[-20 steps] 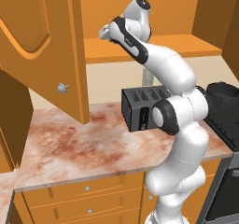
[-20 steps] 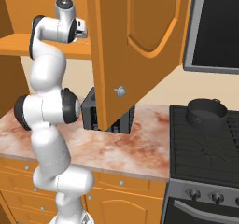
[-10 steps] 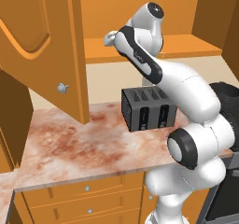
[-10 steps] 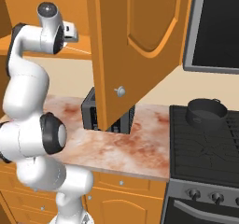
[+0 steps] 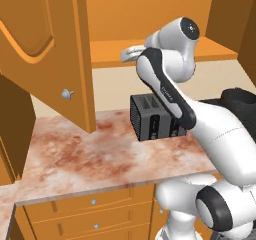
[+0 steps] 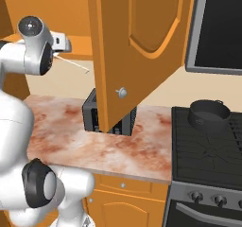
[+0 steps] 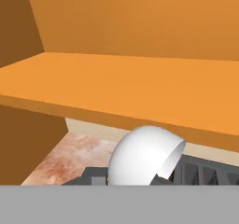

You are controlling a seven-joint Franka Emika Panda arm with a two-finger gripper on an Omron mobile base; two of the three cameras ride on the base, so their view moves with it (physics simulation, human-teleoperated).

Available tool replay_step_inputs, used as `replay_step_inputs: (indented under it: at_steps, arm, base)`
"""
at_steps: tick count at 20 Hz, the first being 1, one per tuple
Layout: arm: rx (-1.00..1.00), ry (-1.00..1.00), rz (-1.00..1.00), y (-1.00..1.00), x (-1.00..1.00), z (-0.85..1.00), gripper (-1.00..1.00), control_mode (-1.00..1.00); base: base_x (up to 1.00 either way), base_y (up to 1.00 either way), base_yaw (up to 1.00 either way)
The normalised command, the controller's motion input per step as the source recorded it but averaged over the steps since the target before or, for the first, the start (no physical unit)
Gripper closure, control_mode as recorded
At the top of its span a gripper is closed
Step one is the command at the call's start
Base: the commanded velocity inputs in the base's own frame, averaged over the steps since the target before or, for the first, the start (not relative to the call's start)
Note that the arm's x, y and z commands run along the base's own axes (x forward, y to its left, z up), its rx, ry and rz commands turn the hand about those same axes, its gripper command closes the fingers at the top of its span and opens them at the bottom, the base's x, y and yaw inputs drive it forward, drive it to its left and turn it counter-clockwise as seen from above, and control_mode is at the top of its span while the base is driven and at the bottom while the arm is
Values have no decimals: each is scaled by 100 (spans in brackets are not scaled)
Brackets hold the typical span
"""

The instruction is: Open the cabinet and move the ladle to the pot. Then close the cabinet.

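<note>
ladle [image 6: 71, 63]: thin pale handle slants out from the gripper [image 6: 60, 42] in the right base view, in the air just in front of the cabinet's bottom shelf and above the surface [image 6: 71, 141]; its round white bowl [image 7: 144, 157] bulges large at the bottom of the hand view, below the shelf edge. gripper: pressed together, pinching the ladle; seen in the left base view as a pale hand [image 5: 131, 53] at the shelf's front edge.
cabinet [image 5: 165, 19]: orange wood, both arched doors swung wide; left door [image 5: 45, 49] with a round silver knob, right door [image 6: 137, 46] hanging in front of the toaster in the right base view; bottom shelf [image 7: 121, 85] bare.
toaster [image 5: 150, 119]: black, slotted, on the marbled surface under the cabinet.
pot [image 6: 208, 116]: short, dark, on the black stove [image 6: 208, 160], well right of the ladle.
</note>
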Motion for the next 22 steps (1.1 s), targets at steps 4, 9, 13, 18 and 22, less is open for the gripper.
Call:
replay_step_inputs:
  at_steps: [4,9,13,18,22]
  arm:
    - [0,0,-1,-28,-100,35,100,-100]
    - [0,0,0,-44,-100,13,100,-100]
    - [-5,0,0,-56,-100,0,100,-100]
    - [-12,0,1,-50,-100,0,100,-100]
    - [-16,0,0,-19,-95,0,100,-100]
  base:
    - [0,0,0]
    - [0,0,0]
    - [0,0,0]
    - [0,0,0]
    - [0,0,0]
